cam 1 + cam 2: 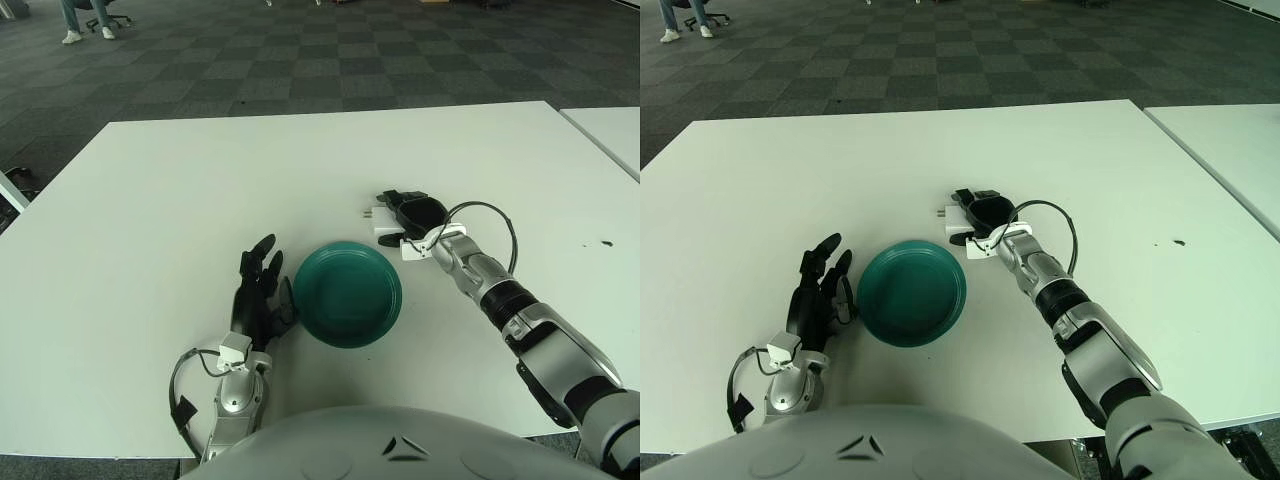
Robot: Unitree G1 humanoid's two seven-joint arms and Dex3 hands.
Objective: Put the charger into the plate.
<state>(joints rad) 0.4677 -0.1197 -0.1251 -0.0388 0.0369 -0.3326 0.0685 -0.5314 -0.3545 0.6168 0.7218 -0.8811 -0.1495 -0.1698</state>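
Note:
A white charger (384, 228) lies on the white table just beyond the upper right rim of the dark green plate (348, 293), with its prongs pointing left. My right hand (408, 212) reaches in from the right, and its black fingers are open around the charger, which sits low at the table surface. The plate holds nothing. My left hand (258, 292) shows just left of the plate with its fingers spread, holding nothing.
The white table (180, 200) stretches wide to the left and back. A second white table (610, 130) stands at the right, across a narrow gap. A black cable loops over my right wrist (490, 215).

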